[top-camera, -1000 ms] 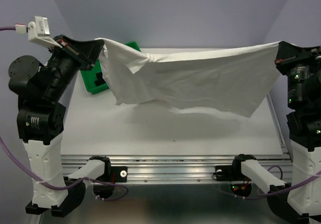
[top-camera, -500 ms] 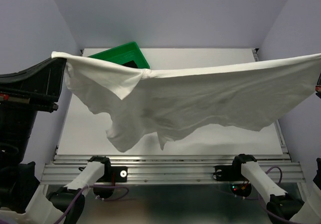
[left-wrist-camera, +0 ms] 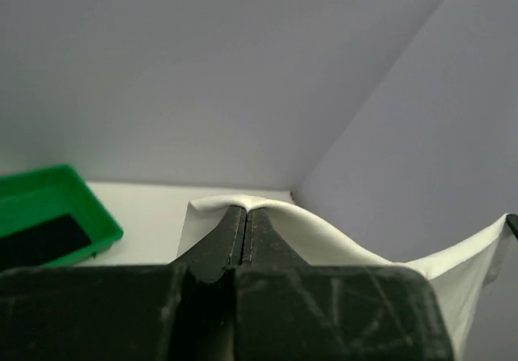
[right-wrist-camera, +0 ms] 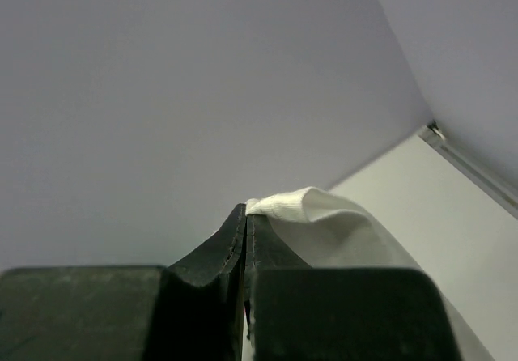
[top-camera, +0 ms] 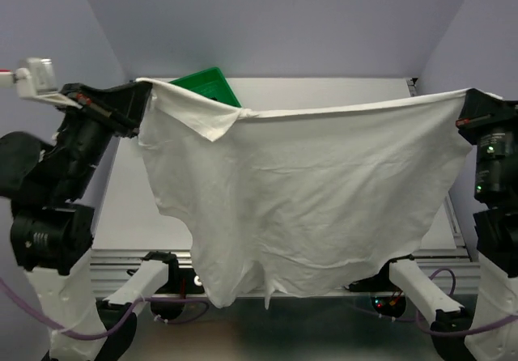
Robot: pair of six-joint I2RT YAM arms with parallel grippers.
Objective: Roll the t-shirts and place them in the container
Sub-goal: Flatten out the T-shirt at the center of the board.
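A white t-shirt (top-camera: 307, 191) hangs in the air, stretched wide between my two grippers, its lower edge drooping past the table's near rail. My left gripper (top-camera: 142, 86) is shut on its left top corner; in the left wrist view the cloth (left-wrist-camera: 324, 235) folds over the closed fingertips of the left gripper (left-wrist-camera: 245, 209). My right gripper (top-camera: 467, 95) is shut on the right top corner; the right wrist view shows a hem bunch (right-wrist-camera: 299, 207) pinched at the tips of the right gripper (right-wrist-camera: 245, 210). A folded sleeve flap (top-camera: 214, 122) hangs near the left.
A green tray (top-camera: 206, 84) sits at the table's back left, partly hidden by the shirt; it also shows in the left wrist view (left-wrist-camera: 48, 215). The white table (top-camera: 121, 207) lies beneath, with its metal rail (top-camera: 121, 257) at the near edge. Purple walls enclose the space.
Both grippers have swung the shirt towards the near edge. It hung stretched wide over the table before; now it hangs flat and long, reaching below the near rail.
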